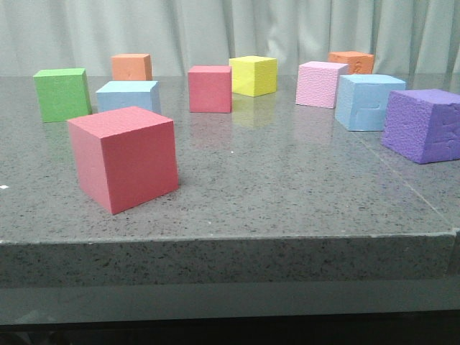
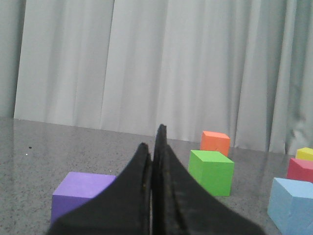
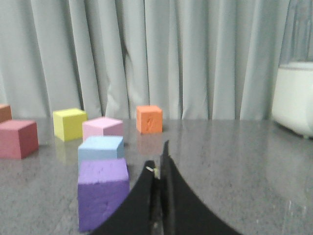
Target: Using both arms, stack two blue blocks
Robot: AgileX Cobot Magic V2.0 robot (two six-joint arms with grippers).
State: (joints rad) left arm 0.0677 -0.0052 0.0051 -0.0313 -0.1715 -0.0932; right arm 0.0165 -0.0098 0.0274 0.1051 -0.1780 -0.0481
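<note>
Red cube (image 1: 123, 158): nearest, front left of the grey table (image 1: 287, 194).
Left blue block (image 1: 129, 96): far left, beside the green cube (image 1: 62, 93).
Right blue block (image 1: 368, 101): far right, between the pink cube (image 1: 321, 83) and purple cube (image 1: 422, 125).
Left gripper (image 2: 152, 152): fingers pressed together, grasping nothing.
Right gripper (image 3: 159, 169): clenched, empty, near the purple cube.

Legible text: none in any view.
The foam cubes (image 1: 123, 157) on the stone worktop (image 1: 287, 194) carry no letters, numbers, labels or brand marks; the curtain (image 2: 161, 63) behind them is likewise plain.
</note>
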